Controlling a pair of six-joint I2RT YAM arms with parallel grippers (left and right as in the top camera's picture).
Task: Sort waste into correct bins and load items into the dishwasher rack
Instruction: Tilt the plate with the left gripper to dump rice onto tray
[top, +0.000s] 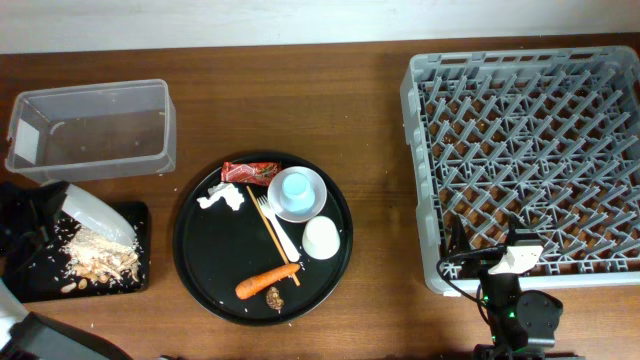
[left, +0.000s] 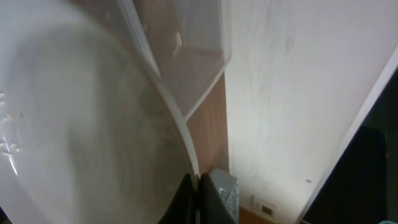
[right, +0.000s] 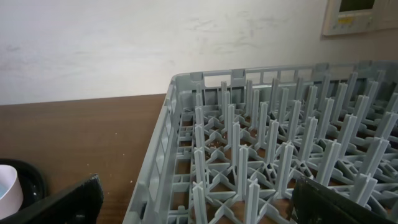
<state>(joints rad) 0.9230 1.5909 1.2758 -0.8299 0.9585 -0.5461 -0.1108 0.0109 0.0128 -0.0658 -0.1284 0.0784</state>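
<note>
Bare table (top: 380, 200) runs between the round black tray (top: 215, 262) and the dishwasher rack (top: 418, 180), a lane my arm could pass. The rack's grey wall and upright pegs (right: 236, 143) rise right before my right claw (right: 199, 204). On my left, the tilted white plate (top: 95, 212) overhangs the flat black tray (top: 40, 285), with the clear tub (top: 90, 165) close behind.

A brown wooden desk (top: 380, 120) filled most of the overhead frame. A large round black tray (top: 200, 250) sat at lower centre, and a thin orange-brown stick (top: 268, 225) lay slantwise on it. A white wall (right: 124, 43), faintly scuffed, ran behind the desk's far edge. A pale rectangular wall panel (right: 362, 15) hung at the upper right of the right wrist view. A small white wall socket (left: 267, 205) showed at the bottom of the left wrist view.
</note>
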